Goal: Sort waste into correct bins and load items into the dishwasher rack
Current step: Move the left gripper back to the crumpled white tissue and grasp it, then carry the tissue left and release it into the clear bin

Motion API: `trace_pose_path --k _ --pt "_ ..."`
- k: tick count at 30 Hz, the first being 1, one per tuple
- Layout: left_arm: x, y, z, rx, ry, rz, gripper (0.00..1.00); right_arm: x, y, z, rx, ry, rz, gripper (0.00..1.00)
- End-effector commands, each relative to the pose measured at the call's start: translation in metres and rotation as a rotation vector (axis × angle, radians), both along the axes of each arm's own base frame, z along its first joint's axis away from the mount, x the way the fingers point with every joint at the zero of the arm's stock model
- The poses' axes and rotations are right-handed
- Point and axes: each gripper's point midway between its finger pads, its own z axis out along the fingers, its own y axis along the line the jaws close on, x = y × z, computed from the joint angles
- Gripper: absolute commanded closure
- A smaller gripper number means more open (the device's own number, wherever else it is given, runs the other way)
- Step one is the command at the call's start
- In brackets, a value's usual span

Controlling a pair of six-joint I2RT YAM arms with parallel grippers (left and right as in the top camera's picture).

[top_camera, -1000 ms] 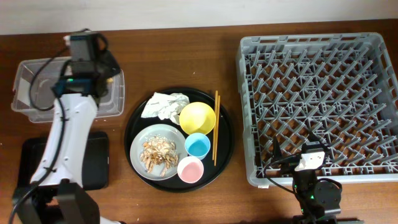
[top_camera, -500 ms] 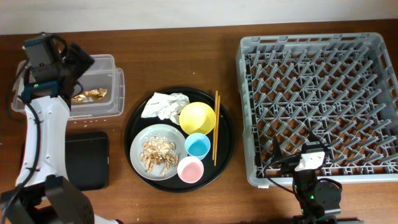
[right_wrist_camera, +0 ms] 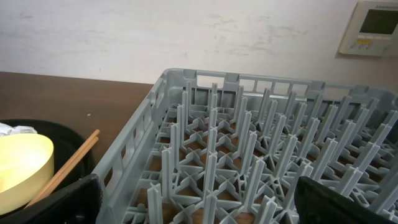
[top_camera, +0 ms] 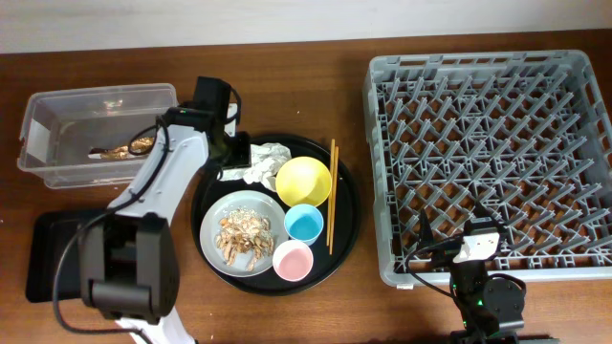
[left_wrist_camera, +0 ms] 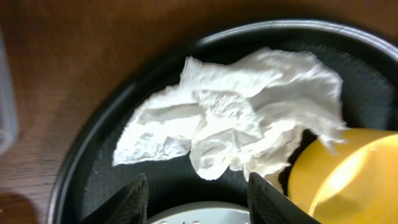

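My left gripper (top_camera: 235,153) (left_wrist_camera: 199,200) hangs open just over the crumpled white tissue (top_camera: 254,162) (left_wrist_camera: 239,118) at the back left of the round black tray (top_camera: 212,205). Nothing is between its fingers (left_wrist_camera: 132,202). Beside the tissue stands the yellow bowl (top_camera: 303,180) (left_wrist_camera: 348,177). The blue cup (top_camera: 304,224) and the pink cup (top_camera: 293,259) stand in front of the bowl. Flaky food scraps (top_camera: 241,236) lie on the grey-white plate (top_camera: 218,222). Chopsticks (top_camera: 332,196) lie along the tray's right side. The wrapper scrap (top_camera: 124,150) is in the clear tub (top_camera: 57,115). My right gripper (top_camera: 459,239) (right_wrist_camera: 205,205) is open, low over the rack (top_camera: 488,134) (right_wrist_camera: 249,155).
A shallow black rectangular tray (top_camera: 53,258) lies at the front left, partly under my left arm. The clear tub is at the back left. The right wrist view also shows the bowl (right_wrist_camera: 18,168) and a chopstick (right_wrist_camera: 68,165) left of the rack wall.
My left arm swung from over the clear tub to the right, down to the tissue on the round tray. The wrapper scrap now lies in the tub. The right arm has not moved.
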Motion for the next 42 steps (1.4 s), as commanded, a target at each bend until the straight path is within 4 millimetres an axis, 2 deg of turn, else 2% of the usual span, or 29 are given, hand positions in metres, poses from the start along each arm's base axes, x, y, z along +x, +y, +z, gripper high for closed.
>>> trace_pose_path --k 1,3,5,7,9,11,12,13,17,19,21,22,24,26,28,29,30,31,32,33,34,35,36,37,38,40,41,42 --pt "-0.012 -0.022 -0.039 -0.027 0.111 -0.033 0.50 0.000 -0.002 -0.003 0.000 0.004 -0.008 0.01" --pt "-0.018 -0.032 -0.055 -0.016 0.151 -0.059 0.50 0.000 -0.002 -0.003 0.000 0.005 -0.008 0.01" --pt "-0.020 -0.036 -0.059 -0.013 0.161 -0.068 0.52 0.000 -0.002 -0.003 0.000 0.005 -0.008 0.01" --pt "-0.019 -0.032 -0.059 0.009 0.156 -0.063 0.62 0.000 -0.002 -0.003 0.000 0.004 -0.008 0.01" --pt "-0.020 -0.030 -0.059 0.017 0.157 -0.062 0.82 0.000 -0.002 -0.003 0.000 0.004 -0.008 0.01" --pt "-0.025 -0.029 -0.054 0.021 0.175 -0.062 0.87 0.000 -0.002 -0.003 0.000 0.004 -0.008 0.01" --pt "-0.028 -0.027 -0.041 0.025 0.176 -0.061 0.96 0.000 -0.002 -0.003 0.000 0.004 -0.008 0.01" --pt "-0.026 -0.026 -0.028 0.028 0.156 -0.060 0.99 0.000 -0.002 -0.003 0.000 0.005 -0.008 0.01" --pt "-0.018 -0.028 0.022 0.003 0.033 -0.059 0.99 0.000 -0.002 -0.003 0.000 0.004 -0.008 0.01" --pt "-0.015 -0.025 0.056 -0.017 -0.058 -0.050 0.99 0.000 -0.002 -0.003 0.000 0.004 -0.008 0.01" --pt "-0.006 -0.001 0.090 -0.005 -0.168 0.010 0.99 0.000 -0.002 -0.003 0.000 0.005 -0.008 0.01" --pt "-0.002 0.021 0.110 -0.009 -0.223 0.063 0.99 0.000 -0.002 -0.003 0.000 0.004 -0.008 0.01" --pt "0.007 0.059 0.131 -0.009 -0.300 0.157 0.99 0.000 -0.002 -0.003 0.000 0.004 -0.008 0.01" --pt "0.023 0.092 0.142 -0.018 -0.375 0.263 0.99 0.000 -0.002 -0.003 0.000 0.005 -0.008 0.01" --pt "0.038 0.144 0.157 -0.037 -0.467 0.523 0.99 0.000 -0.002 -0.003 0.000 0.004 -0.008 0.01" --pt "0.037 0.179 0.158 -0.036 -0.490 0.713 0.99 0.000 -0.002 -0.003 0.000 0.004 -0.008 0.01" --pt "0.038 0.198 0.156 -0.013 -0.503 0.768 0.99 0.000 -0.002 -0.003 0.000 0.004 -0.008 0.01" --pt "0.041 0.213 0.149 0.012 -0.505 0.802 0.99 0.000 -0.002 -0.003 0.000 0.005 -0.008 0.01" --pt "0.043 0.220 0.140 0.021 -0.488 0.814 0.98 0.000 -0.002 -0.003 0.000 0.004 -0.008 0.01" --pt "0.044 0.226 0.123 0.038 -0.452 0.828 0.77 0.000 -0.002 -0.003 0.000 0.004 -0.008 0.01" --pt "0.046 0.227 0.112 0.046 -0.425 0.830 0.77 0.000 -0.002 -0.003 0.000 0.004 -0.008 0.01" --pt "0.044 0.226 0.105 0.049 -0.400 0.828 0.70 0.000 -0.002 -0.003 0.000 0.004 -0.008 0.02" --pt "0.042 0.225 0.100 0.052 -0.381 0.828 0.38 0.000 -0.002 -0.003 0.000 0.004 -0.008 0.01" --pt "0.041 0.225 0.099 0.050 -0.374 0.826 0.31 0.000 -0.002 -0.003 0.000 0.004 -0.008 0.01" --pt "0.038 0.214 0.094 0.014 -0.334 0.779 0.29 0.000 -0.002 -0.003 0.000 0.005 -0.008 0.01" --pt "0.041 0.176 0.091 -0.112 -0.294 0.550 0.43 0.000 -0.002 -0.003 0.000 0.004 -0.008 0.01" --pt "0.043 0.167 0.092 -0.139 -0.295 0.495 0.44 0.000 -0.002 -0.003 0.000 0.004 -0.008 0.01" --pt "0.044 0.143 0.094 -0.181 -0.296 0.371 0.44 0.000 -0.002 -0.003 0.000 0.005 -0.008 0.01"
